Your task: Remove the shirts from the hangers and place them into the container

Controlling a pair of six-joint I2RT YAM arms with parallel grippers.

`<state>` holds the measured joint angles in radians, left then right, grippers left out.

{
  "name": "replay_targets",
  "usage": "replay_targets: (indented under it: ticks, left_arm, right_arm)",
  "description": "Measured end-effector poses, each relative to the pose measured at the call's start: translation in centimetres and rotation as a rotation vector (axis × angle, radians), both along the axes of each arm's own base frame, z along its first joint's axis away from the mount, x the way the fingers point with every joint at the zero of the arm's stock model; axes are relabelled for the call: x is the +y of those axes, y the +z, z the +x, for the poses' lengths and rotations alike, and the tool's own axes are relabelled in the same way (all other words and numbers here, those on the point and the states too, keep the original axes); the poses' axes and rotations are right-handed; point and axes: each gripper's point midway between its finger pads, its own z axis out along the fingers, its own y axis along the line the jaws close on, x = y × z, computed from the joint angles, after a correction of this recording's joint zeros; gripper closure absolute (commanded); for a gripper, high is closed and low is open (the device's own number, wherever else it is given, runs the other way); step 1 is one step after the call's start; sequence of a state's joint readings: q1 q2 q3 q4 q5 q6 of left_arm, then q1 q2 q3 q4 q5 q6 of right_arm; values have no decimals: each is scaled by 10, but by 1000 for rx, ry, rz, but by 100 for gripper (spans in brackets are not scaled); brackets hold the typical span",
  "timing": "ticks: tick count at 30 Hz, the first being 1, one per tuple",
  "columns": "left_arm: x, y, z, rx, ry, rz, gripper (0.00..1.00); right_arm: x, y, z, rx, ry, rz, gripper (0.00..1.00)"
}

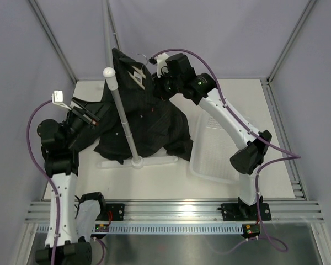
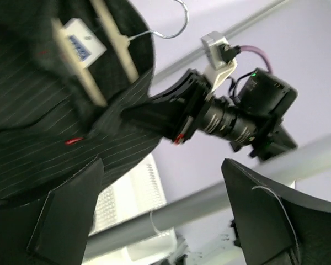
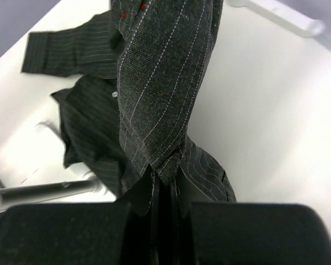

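Right fingers (image 3: 248, 232) pinch the black pinstriped shirt (image 1: 149, 118) near its cream hanger (image 2: 118, 47), the basket (image 1: 220, 149) lying rightward under that arm; left fingers (image 2: 71, 210) gape empty.

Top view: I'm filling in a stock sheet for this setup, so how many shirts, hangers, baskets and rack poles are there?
black shirt: 1
cream hanger: 1
clear basket: 1
grey rack poles: 3
Total: 6
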<state>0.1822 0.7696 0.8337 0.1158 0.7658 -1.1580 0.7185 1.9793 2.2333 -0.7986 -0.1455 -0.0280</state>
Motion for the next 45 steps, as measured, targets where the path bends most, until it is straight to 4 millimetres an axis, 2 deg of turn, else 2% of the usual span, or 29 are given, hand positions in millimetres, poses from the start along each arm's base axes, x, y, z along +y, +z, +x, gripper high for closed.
replay_targets:
  ticks: [2, 3, 5, 6, 8, 9, 10, 12, 13, 16, 17, 20, 23, 28, 31, 35, 38, 40, 45]
  left_arm:
    - [6, 1, -10, -8, 71, 64, 13]
    - [9, 3, -17, -20, 108, 103, 20]
    - [17, 8, -30, -44, 182, 184, 26]
    - [20, 10, -38, -65, 212, 225, 38]
    - [22, 14, -54, -106, 246, 286, 46]
    - [22, 15, -62, -125, 255, 314, 54]
    - [21, 14, -70, -142, 257, 335, 70]
    - [18, 9, -80, -154, 244, 358, 87]
    - [15, 6, -84, -165, 231, 366, 93]
    - [1, -5, -96, -195, 139, 356, 94]
    - [-5, -7, -99, -208, 101, 345, 92]
    - [-19, -3, -108, -248, 4, 316, 84]
    - [-30, 13, -118, -315, -77, 292, 75]
    - [-39, 45, -128, -377, -145, 263, 74]
    - [-41, 77, -135, -432, -154, 260, 72]
    - [-44, 142, -150, -557, -158, 271, 69]
    - [-46, 192, -157, -664, -162, 268, 57]
    - [-47, 223, -159, -719, -168, 258, 53]
    - [-51, 278, -152, -808, -213, 217, 48]
  right_arm:
    - [-16, 6, 9, -16, -59, -10, 100]
    - [-24, 9, 12, -23, -87, -18, 100]
    - [-43, 19, 14, -38, -150, -31, 100]
    - [-52, 25, 13, -43, -180, -36, 100]
    - [-71, 41, 8, -65, -233, -40, 100]
    - [-79, 49, 4, -76, -253, -41, 100]
    - [-89, 60, -2, -91, -274, -38, 100]
    - [-109, 85, -17, -129, -307, -17, 100]
    - [-120, 98, -27, -146, -319, -3, 100]
    - [-150, 134, -57, -192, -351, 46, 100]
    - [-159, 144, -67, -208, -360, 62, 100]
    - [-180, 159, -90, -233, -378, 86, 100]
    - [-193, 154, -104, -222, -391, 71, 100]
    - [-198, 122, -104, -150, -406, 0, 100]
    - [-196, 112, -101, -121, -411, -23, 100]
    - [-198, 111, -103, -106, -416, -30, 100]
    - [-200, 122, -105, -116, -424, -15, 100]
    - [-202, 132, -107, -127, -428, -2, 100]
    - [-209, 158, -111, -161, -445, 29, 100]
